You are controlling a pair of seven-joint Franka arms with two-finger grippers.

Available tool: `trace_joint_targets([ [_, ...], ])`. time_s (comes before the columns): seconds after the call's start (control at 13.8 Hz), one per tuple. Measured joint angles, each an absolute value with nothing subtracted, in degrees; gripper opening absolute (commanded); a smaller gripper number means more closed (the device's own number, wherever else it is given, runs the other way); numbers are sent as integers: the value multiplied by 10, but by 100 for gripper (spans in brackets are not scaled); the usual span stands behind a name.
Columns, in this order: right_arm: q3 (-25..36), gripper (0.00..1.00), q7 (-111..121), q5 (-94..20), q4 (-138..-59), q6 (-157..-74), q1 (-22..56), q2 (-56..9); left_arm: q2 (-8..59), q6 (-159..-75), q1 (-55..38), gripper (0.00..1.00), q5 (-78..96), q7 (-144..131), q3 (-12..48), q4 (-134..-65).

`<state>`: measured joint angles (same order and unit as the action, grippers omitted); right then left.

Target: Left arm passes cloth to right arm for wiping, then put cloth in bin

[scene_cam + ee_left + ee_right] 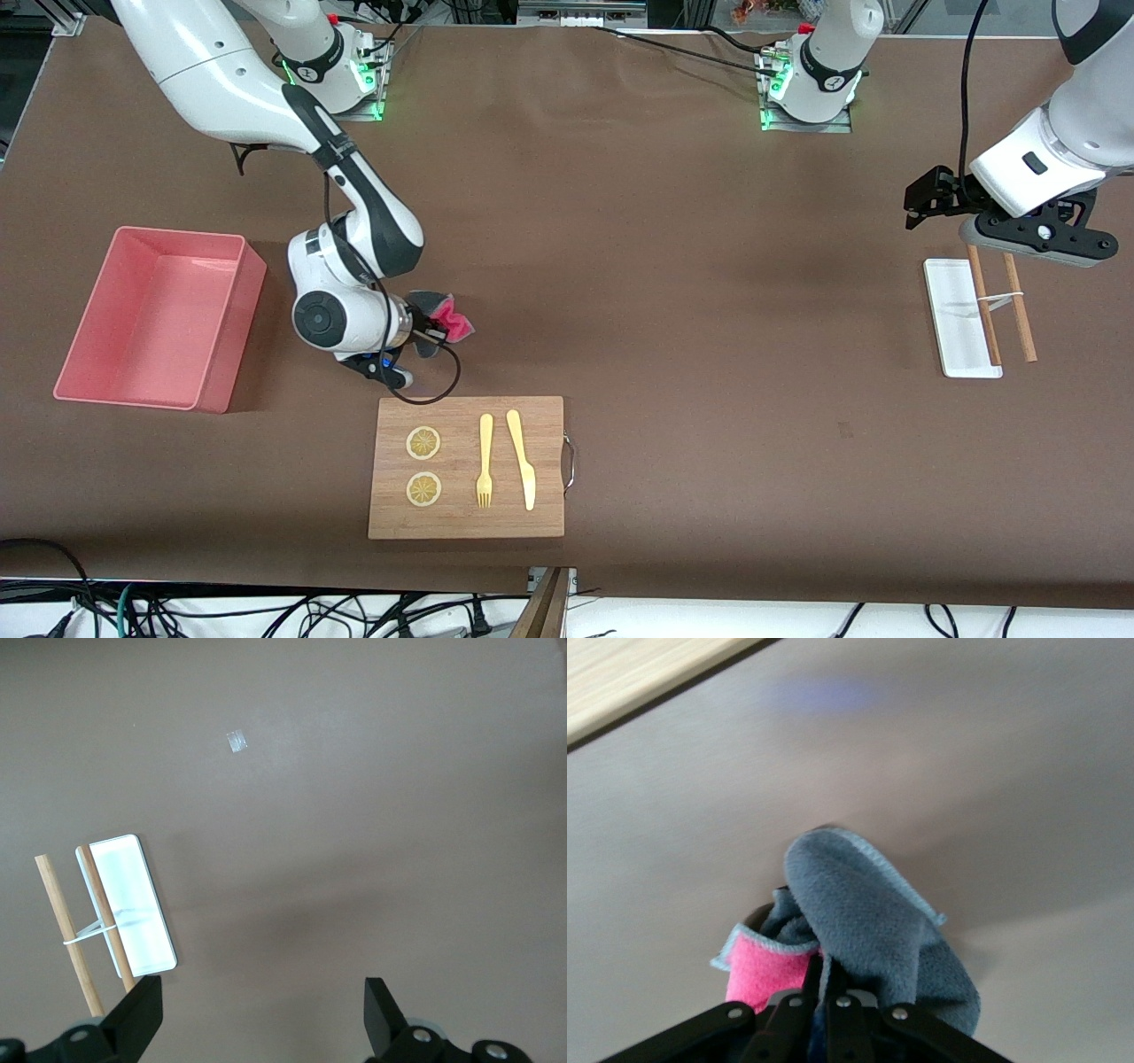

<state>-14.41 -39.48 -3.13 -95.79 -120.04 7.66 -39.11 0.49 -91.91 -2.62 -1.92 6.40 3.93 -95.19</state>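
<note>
I see the right gripper clenched on the cloth, holding it bunched over the bare brown table, between the pink bin and the wooden board, which lies nearer the front camera. The cloth shows fuzzy dark grey folds with pale stitched edging and a magenta-pink face. My left gripper waits with jaws spread wide, holding nothing, above the white tray at the left arm's end.

The cloth, grey with a magenta side, hangs bunched between the closed jaws of the right gripper, folds spilling past the fingertips. The pink bin sits open, well apart from those jaws.
</note>
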Motion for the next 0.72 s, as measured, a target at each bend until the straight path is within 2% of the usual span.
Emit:
trace_joint_targets([
  [0.72, -42, 0, -168, -31, -955, -1130, 46, -371, 5, -919, -26, 100, -19, 58, 40, -950],
])
